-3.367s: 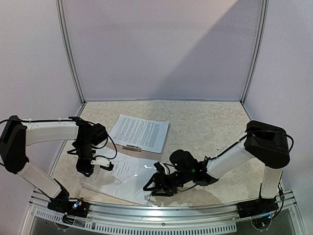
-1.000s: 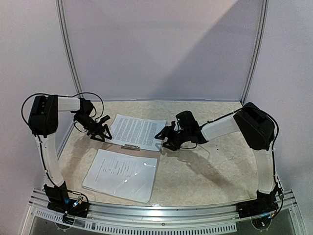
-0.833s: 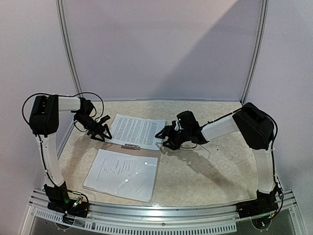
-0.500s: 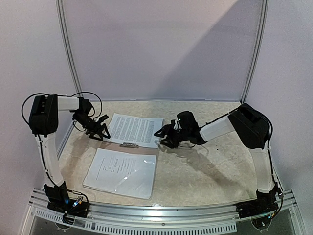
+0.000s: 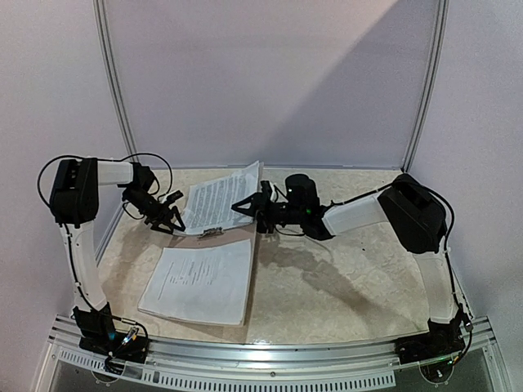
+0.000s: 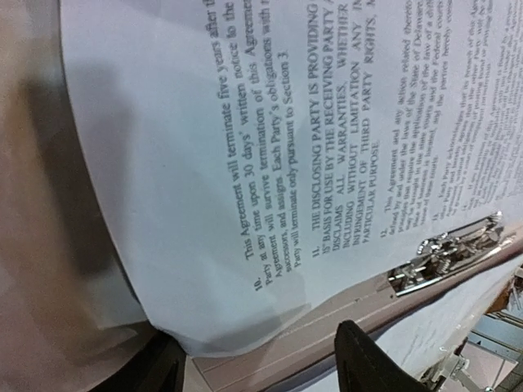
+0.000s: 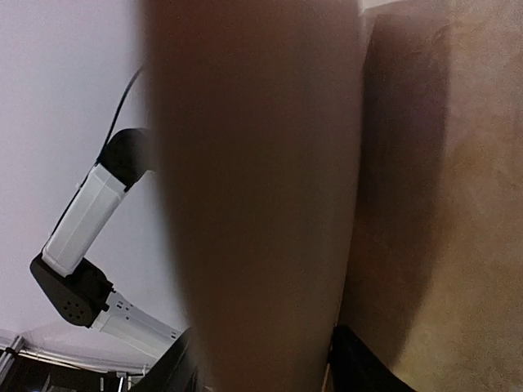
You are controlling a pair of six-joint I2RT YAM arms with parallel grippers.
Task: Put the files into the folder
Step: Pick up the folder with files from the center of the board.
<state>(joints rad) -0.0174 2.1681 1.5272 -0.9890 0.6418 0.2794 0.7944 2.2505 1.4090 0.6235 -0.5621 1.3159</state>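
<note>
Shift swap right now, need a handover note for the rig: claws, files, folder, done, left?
Left claw: open, straddling the printed sheet's left corner.
Right claw: at the folder's raised far cover, cover between its jaws; grip unclear.
Sleeved stack lies flat on the near side, past the clip.
Done: cover half lifted, sheet riding on it. Left: fold it over, close flat.

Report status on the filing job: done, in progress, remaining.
Done: printed sheets seem to lie on the near half of the open folder, with more on the far half by its metal clip. In hand: that far half stands tilted up, its edge between the right gripper's fingers, with the left gripper at its other corner. Left: fold it down flat onto the near sheets.
</note>
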